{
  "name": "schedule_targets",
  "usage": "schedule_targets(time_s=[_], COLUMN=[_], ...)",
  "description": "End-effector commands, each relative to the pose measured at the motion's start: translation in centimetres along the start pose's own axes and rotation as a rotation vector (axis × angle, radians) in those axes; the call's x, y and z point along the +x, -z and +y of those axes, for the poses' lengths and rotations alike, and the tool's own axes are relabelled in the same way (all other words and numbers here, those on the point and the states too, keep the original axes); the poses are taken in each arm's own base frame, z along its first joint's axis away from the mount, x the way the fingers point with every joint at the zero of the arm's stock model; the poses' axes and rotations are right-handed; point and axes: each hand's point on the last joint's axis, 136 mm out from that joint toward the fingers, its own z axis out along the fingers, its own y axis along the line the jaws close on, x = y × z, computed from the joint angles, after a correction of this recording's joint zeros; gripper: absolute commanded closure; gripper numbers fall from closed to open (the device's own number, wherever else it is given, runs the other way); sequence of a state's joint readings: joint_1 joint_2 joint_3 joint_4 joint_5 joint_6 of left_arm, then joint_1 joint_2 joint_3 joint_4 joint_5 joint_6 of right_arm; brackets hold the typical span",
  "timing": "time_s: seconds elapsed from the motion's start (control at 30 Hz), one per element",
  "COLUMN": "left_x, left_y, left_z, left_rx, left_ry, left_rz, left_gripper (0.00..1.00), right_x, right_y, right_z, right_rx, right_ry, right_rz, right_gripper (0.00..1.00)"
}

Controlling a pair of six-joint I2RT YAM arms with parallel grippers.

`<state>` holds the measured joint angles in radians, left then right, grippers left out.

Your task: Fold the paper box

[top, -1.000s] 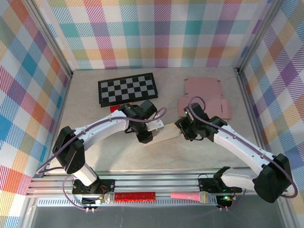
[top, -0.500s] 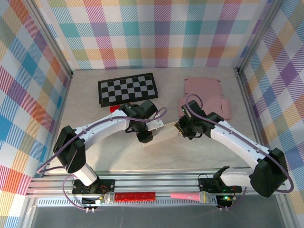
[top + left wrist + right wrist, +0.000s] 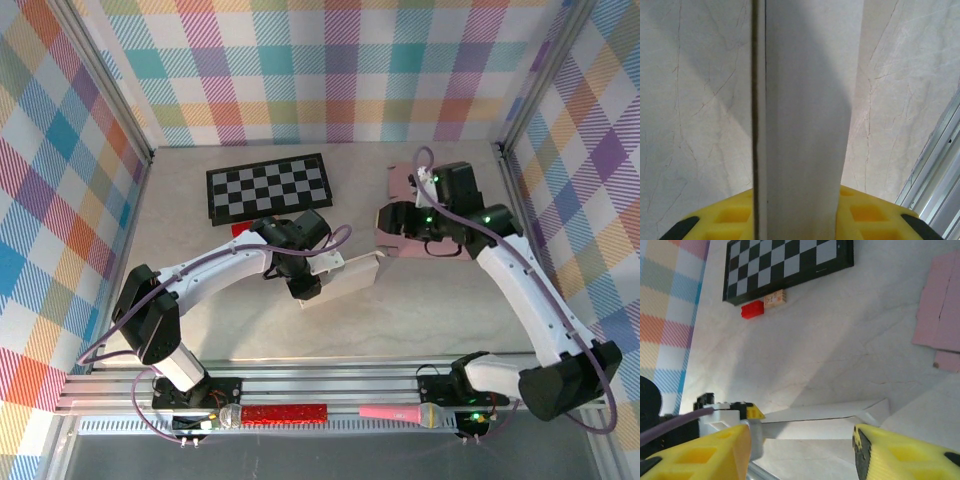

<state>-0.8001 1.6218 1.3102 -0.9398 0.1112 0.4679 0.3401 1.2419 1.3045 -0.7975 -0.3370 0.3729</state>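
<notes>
the white folded paper box (image 3: 345,277) lies on the pale marbled surface (image 3: 430,320) near its centre. the left tool (image 3: 305,288) is part open, gripping across its whole narrow width. expect light, flexible card: it will probably bow or crease under a firm squeeze, and slide easily. take hold at a folded edge or corner, not mid-panel. farther back, the right tool (image 3: 801,437) stands wide and empty, beside the flat pink cardboard blank (image 3: 940,305).
</notes>
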Motion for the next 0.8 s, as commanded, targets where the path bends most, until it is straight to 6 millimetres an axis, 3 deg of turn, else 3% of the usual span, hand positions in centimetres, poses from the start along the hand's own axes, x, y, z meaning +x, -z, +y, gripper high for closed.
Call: schedule_targets(time_s=[0.0, 0.27, 0.77], left_x=[1.1, 1.7, 1.3], left_y=[0.5, 0.5, 0.3], left_z=[0.2, 0.3, 0.5], left_rx=[0.006, 0.019, 0.030], left_ry=[-0.007, 0.005, 0.010], left_rz=[0.037, 0.049, 0.045], left_gripper=[0.71, 0.71, 0.71], right_x=[2.5, 4.7, 5.5], right_y=[-1.1, -5.0, -7.3], right_z=[0.5, -1.4, -3.7], right_rx=[-0.154, -0.197, -0.132], right_ry=[0.177, 0.114, 0.179], right_rz=[0.162, 0.270, 0.337], right_gripper=[0.44, 0.48, 0.46])
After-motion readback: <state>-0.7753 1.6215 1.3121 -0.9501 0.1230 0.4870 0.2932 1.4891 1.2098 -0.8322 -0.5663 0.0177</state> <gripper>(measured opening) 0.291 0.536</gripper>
